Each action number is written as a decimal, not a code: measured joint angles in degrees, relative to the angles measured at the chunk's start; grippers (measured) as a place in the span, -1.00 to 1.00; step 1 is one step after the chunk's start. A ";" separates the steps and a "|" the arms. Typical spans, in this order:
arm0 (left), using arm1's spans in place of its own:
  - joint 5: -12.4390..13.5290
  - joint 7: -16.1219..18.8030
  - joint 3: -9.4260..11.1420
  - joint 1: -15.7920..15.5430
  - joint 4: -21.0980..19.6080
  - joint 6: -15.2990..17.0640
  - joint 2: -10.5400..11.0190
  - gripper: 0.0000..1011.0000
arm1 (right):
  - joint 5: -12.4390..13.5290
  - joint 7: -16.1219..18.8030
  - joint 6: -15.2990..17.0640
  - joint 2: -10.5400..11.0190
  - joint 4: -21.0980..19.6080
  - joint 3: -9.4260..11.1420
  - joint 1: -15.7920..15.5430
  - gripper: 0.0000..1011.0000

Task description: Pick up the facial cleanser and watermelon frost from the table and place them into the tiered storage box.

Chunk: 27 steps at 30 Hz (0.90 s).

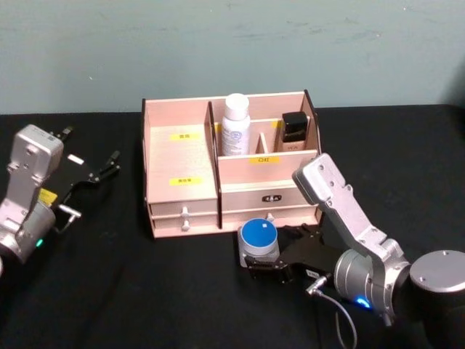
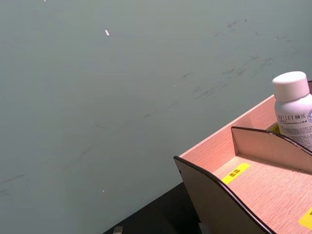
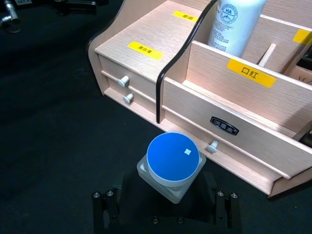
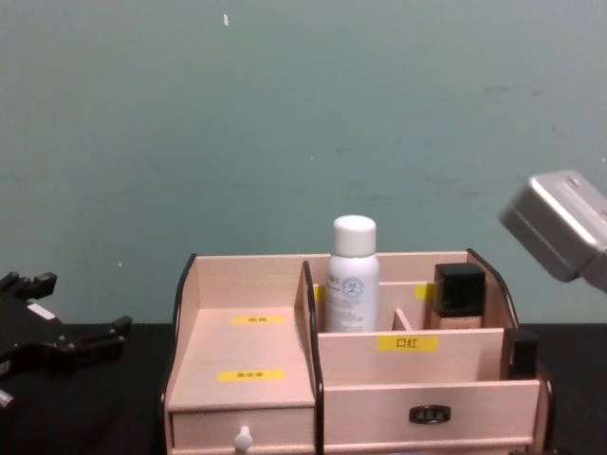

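Observation:
The tiered storage box (image 1: pixel 182 156) stands at the table's middle, also in the chest view (image 4: pixel 251 355) and both wrist views (image 2: pixel 273 190) (image 3: pixel 161 34). A white bottle, the facial cleanser (image 1: pixel 235 123) (image 4: pixel 353 261) (image 3: pixel 236 24) (image 2: pixel 295 107), stands upright in a back compartment. The watermelon frost (image 1: pixel 259 236) (image 3: pixel 173 161), a clear square jar with a round blue lid, is just in front of the box's lower drawers. My right gripper (image 1: pixel 267 267) (image 3: pixel 165 214) is open by it on the near side. My left gripper (image 1: pixel 91 185) (image 4: pixel 66 327) hangs open and empty, left of the box.
A beige bottle with a black cap (image 1: pixel 293 131) (image 4: pixel 459 296) stands in the back right compartment. Small white knobs (image 3: pixel 124 82) stick out of the front drawers near the jar. The black tabletop (image 1: pixel 131 291) stretches around the box, with a teal wall behind.

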 joint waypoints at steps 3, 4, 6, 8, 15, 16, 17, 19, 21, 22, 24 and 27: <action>0.00 0.00 0.00 0.00 0.00 0.00 0.00 0.98 | -0.53 0.18 -0.43 -0.35 0.76 0.00 0.26 0.98; 0.00 0.00 0.00 0.00 0.00 0.00 0.00 0.98 | -0.66 0.24 -0.53 -0.42 0.96 0.00 0.33 0.98; 0.00 0.00 0.00 0.00 0.00 0.00 0.00 0.98 | -1.06 0.39 -0.81 -0.68 1.52 0.00 0.54 0.98; 0.00 0.00 0.00 0.00 0.00 0.00 0.00 0.98 | -1.43 0.60 -1.11 -0.93 1.96 0.01 0.76 0.98; 0.00 0.00 0.00 0.00 0.00 0.00 0.00 0.98 | -2.09 1.56 -1.95 -1.72 3.09 0.25 1.47 0.98; 0.00 0.00 0.00 0.00 0.00 0.00 0.00 0.98 | -2.16 1.66 -2.07 -1.83 3.23 0.29 1.55 0.98; 0.00 0.00 0.00 0.01 0.00 0.00 0.00 0.98 | -2.24 1.75 -2.17 -1.93 3.34 0.33 1.62 0.98; 0.00 0.00 0.00 0.00 0.00 0.00 0.00 0.98 | -2.47 1.97 -2.43 -2.26 3.76 0.47 1.86 0.98; 0.00 0.00 0.00 0.00 0.00 0.00 0.00 0.98 | -2.75 2.14 -2.57 -2.61 4.14 0.52 2.09 0.98; 0.00 0.00 0.00 0.00 0.00 0.00 0.00 0.98 | -2.84 2.17 -2.61 -2.71 4.30 0.55 2.17 0.98; 0.00 0.00 0.00 0.00 0.00 0.00 0.00 0.98 | -3.17 2.23 -2.72 -3.05 4.69 0.64 2.34 0.98; 0.00 0.00 0.00 0.00 0.00 0.00 0.00 0.98 | -3.61 2.36 -2.82 -3.47 5.24 0.78 2.52 0.98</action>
